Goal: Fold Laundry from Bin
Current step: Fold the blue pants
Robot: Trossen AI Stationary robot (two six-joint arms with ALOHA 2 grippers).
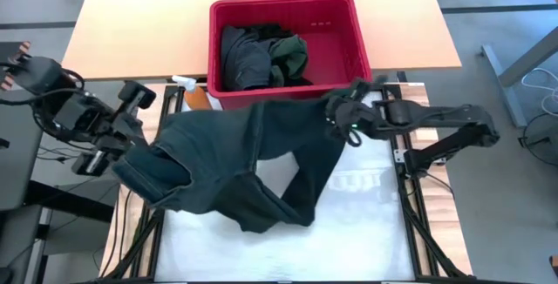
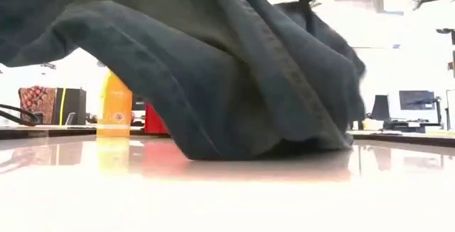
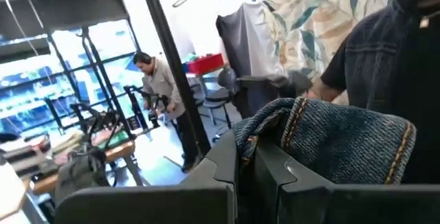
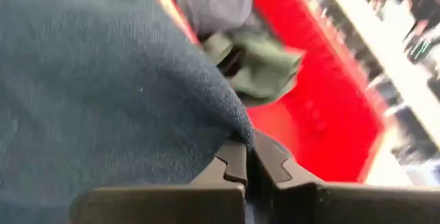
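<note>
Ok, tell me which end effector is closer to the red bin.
Right. The right end effector is shut on the dark jeans just in front of the red bin, near its front wall. The left end effector grips the jeans farther off, out to the left.

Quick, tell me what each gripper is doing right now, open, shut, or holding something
Left gripper: shut on the waistband end of the dark jeans.
Right gripper: shut on the jeans' other edge, near the red bin.

orange spray bottle upright on the tabletop | person standing in the room behind | office chair further back | monitor on far desk
</note>
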